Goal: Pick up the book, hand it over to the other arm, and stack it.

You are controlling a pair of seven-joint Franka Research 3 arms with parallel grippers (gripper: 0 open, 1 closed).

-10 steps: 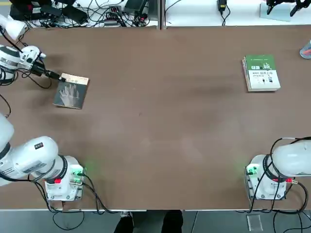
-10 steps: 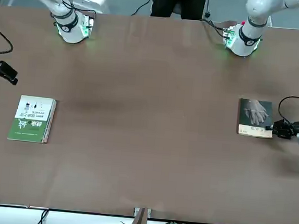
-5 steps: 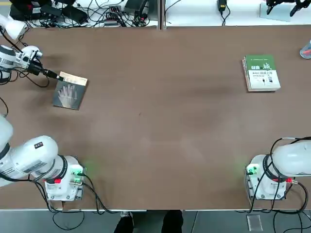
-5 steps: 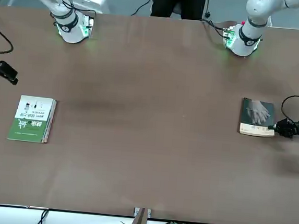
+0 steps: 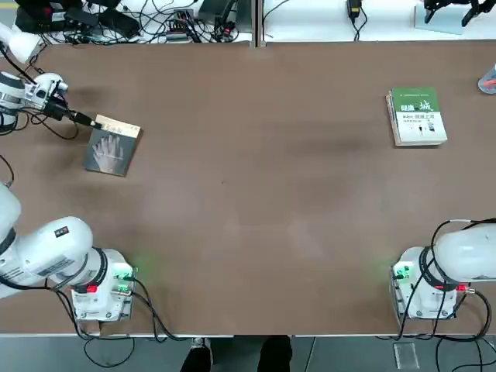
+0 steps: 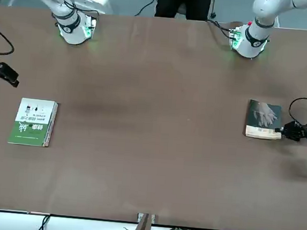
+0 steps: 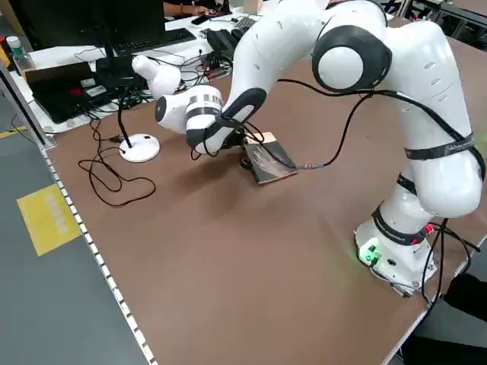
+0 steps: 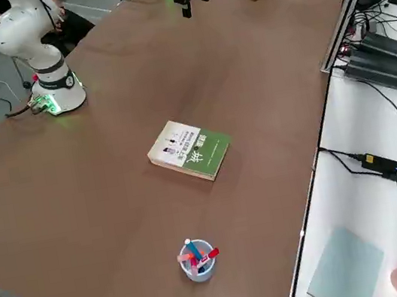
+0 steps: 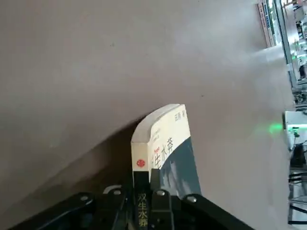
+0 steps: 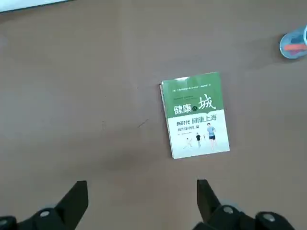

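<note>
when i look down from the top, i see one small grey paperback (image 5: 113, 145) near the far left side of the table (image 5: 256, 194). my left gripper (image 5: 94, 122) is pinched shut on its tan corner. i count two books: this one and one green-and-white book (image 5: 417, 116) far off on the right side.

from the front, the paperback (image 6: 263, 119) looks thin and light, with one edge a bit off the table, i think. it should bend if i pull hard, so i would hold it by the spine edge.

from the left side, the paperback (image 7: 268, 160) sits tilted under my left gripper (image 7: 245, 144).

from the right side, i see one cup of pens (image 8: 196, 259) near the green-and-white book (image 8: 190, 150).

on the left wrist, the fingers (image 9: 159, 210) squeeze the paperback (image 9: 165, 148) at its spine.

on the right wrist, my right gripper (image 10: 139, 203) is spread wide, holding nothing, high over the green-and-white book (image 10: 194, 114).
</note>
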